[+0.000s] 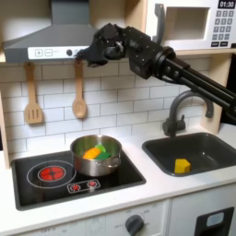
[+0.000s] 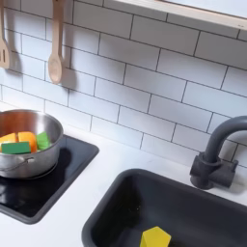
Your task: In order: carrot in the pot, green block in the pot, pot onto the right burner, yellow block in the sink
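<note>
The silver pot [image 1: 96,157] [image 2: 21,145] stands on the right side of the black cooktop [image 1: 129,171] in the first exterior view, and the right burner under it is hidden. Inside the pot lie the orange carrot [image 1: 92,154] [image 2: 17,149] and the green block [image 1: 108,147] [image 2: 43,141]. The yellow block [image 1: 182,166] [image 2: 154,236] rests on the floor of the dark grey sink [image 1: 217,147] [image 2: 116,207]. My gripper [image 1: 86,58] hangs high above the cooktop, near the range hood, open and holding nothing.
A burner with red rings [image 1: 51,172] lies left of the pot. The dark faucet [image 1: 180,109] [image 2: 217,154] rises behind the sink. A spatula [image 1: 33,100] and a wooden spoon [image 1: 79,92] [image 2: 56,53] hang on the tiled wall. A microwave [image 1: 198,23] sits at upper right.
</note>
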